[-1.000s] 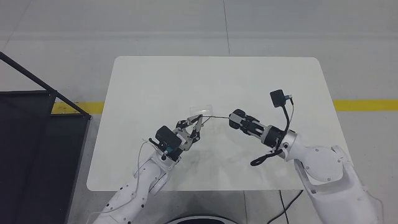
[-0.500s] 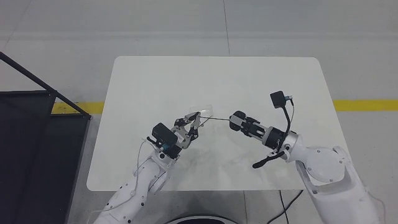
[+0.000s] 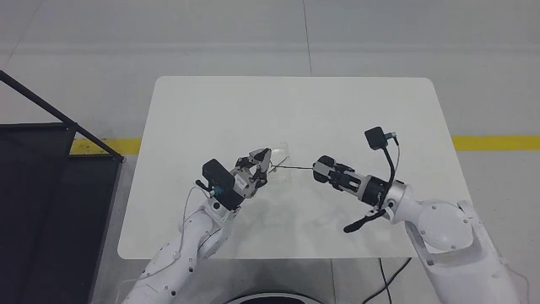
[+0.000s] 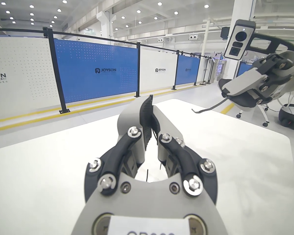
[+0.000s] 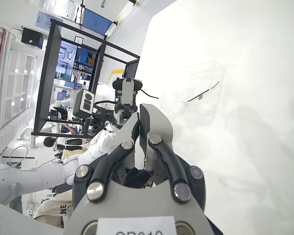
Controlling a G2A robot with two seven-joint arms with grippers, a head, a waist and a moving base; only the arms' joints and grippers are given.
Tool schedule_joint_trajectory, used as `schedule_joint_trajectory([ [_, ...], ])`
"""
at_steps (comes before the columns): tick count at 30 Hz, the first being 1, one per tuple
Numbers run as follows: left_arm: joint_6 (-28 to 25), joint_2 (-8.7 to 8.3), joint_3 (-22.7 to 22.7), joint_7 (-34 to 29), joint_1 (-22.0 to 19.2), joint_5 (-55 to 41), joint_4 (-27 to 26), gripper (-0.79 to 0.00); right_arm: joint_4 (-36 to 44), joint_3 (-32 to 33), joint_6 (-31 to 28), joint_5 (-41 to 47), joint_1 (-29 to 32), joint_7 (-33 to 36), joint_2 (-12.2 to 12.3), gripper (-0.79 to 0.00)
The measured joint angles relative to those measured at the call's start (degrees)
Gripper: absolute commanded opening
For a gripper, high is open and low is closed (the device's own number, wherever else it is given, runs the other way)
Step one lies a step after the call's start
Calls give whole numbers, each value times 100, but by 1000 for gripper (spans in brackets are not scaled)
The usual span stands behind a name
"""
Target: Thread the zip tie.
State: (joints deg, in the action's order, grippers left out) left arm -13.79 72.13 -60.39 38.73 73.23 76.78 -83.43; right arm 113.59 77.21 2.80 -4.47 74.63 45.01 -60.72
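Two separate thin black zip ties are in my two grippers above the middle of the white table. My left gripper is shut on one, and black strands show under its closed fingers. My right gripper is shut on the other. In the left wrist view the right gripper shows a free curved tail of its zip tie pointing toward me. In the right wrist view the left gripper has a short black end sticking out. The right gripper's own tips are pressed together.
A small clear plastic box lies on the table just behind the left gripper. In the right wrist view a spare black tie lies inside the box. A black frame stands off the table's left side.
My left gripper has moved a little away from the robot and leftward, closer to the clear box. The right gripper has barely shifted. Both stay shut.
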Motion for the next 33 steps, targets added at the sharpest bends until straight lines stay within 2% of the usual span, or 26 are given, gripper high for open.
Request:
schedule_joint_trajectory([
  [7, 31, 0, -11, 3, 8, 6, -22, -785, 26, -36, 9, -33, 63, -156, -9, -785],
  [13, 905, 35, 40, 281, 184, 599, -185, -785, 155, -136, 361, 190, 211, -824, -64, -785],
  [15, 1003, 51, 78, 328, 201, 649, -192, -785, 239, -205, 489, 122, 276, -1121, -84, -785],
  [20, 1099, 81, 104, 398, 195, 707, -169, -785, 375, -419, 739, -47, 366, -1665, -133, -785],
  [33, 1115, 91, 110, 377, 191, 727, -160, -785, 456, -305, 576, -58, 563, -1726, -141, -785],
])
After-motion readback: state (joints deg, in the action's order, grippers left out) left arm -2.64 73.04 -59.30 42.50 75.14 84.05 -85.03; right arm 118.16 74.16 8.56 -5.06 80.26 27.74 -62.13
